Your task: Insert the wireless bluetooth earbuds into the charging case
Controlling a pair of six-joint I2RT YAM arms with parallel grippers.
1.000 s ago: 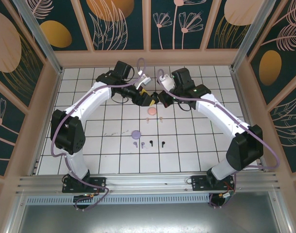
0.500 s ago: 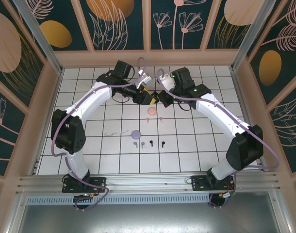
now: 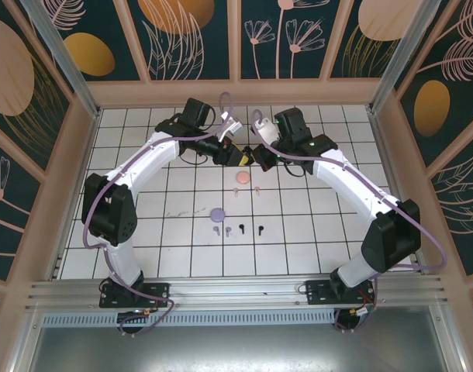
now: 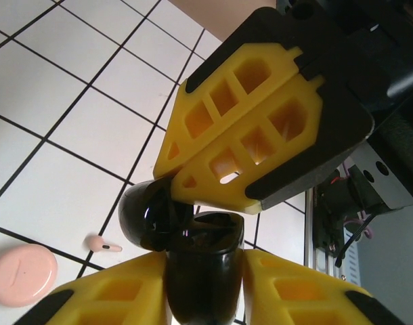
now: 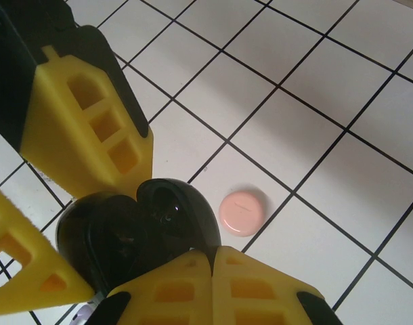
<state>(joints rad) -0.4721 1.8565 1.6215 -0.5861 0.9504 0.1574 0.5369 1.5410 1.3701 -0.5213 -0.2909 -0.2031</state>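
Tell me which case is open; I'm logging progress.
The black case, held in the air; the pink case and purple case lie shut on the table.

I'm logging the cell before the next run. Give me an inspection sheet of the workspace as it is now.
Surface: white tiled table with a black grid.
Job's things: black charging case is open and held between both tools. Pink case and purple case lie closed on the tiles. Pink earbuds, purple earbuds and black earbuds lie loose near them.
Clutter: nothing seen.
Grippers: left tool is shut on the case body; right tool is shut on its lid edge.
Cables: lilac cables run along both arms.
Surroundings: floral wall panels and an aluminium rail at the near edge.
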